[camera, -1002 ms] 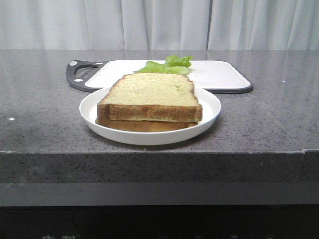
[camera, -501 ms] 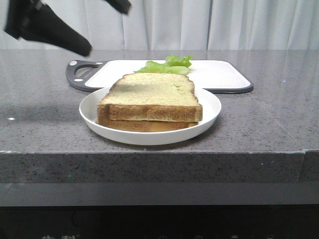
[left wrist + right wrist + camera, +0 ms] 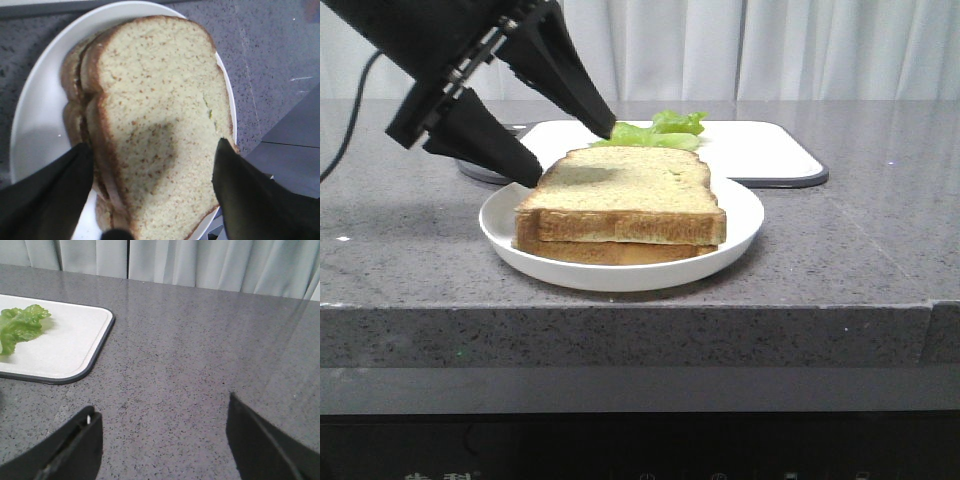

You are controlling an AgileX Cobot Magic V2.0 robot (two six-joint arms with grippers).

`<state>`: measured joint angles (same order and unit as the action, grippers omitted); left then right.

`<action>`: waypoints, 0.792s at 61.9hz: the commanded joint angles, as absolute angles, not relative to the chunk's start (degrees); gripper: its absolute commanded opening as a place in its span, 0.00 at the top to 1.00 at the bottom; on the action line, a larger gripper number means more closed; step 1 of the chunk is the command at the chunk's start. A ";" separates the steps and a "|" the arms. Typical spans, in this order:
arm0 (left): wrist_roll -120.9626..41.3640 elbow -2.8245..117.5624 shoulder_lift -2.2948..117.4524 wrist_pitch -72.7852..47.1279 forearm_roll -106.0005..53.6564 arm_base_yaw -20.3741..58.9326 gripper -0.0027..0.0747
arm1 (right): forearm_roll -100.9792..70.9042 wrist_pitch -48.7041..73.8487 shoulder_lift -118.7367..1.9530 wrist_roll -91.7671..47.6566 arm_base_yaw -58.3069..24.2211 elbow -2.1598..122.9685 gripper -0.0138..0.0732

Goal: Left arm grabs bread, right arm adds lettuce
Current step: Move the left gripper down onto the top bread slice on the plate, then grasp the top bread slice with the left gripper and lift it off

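The speckled grey stone countertop (image 3: 840, 240) is backed by pale curtains (image 3: 770, 50). The bread (image 3: 625, 195) lies stacked on a white plate (image 3: 745, 215). The left gripper (image 3: 570, 150), jaws spread, straddles its far-left corner. The lettuce (image 3: 655, 130) rests on the white cutting board (image 3: 760, 150). The right gripper (image 3: 160, 440) is spread over bare countertop.

No readable text, label, brand or number shows on anything. Only some pale marks run along the dark strip (image 3: 450, 474) below the table (image 3: 860, 250) edge at the very bottom of the front view, cut off and too small to read.
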<state>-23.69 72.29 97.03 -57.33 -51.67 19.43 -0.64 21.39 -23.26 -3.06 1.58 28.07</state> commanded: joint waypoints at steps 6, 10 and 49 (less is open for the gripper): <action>-23.24 74.09 96.81 -56.84 -54.83 20.07 0.34 | 0.00 16.82 -24.13 -3.02 1.54 30.21 0.22; -23.24 74.09 97.07 -56.94 -54.83 20.07 0.34 | 0.00 16.82 -24.13 -3.02 1.54 30.21 0.22; -23.24 74.09 97.12 -58.45 -54.83 19.94 0.88 | 0.00 16.82 -24.13 -3.02 1.54 30.21 0.22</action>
<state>-23.59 72.43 99.45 -57.47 -52.39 19.72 -0.64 21.39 -23.26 -3.06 1.58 28.07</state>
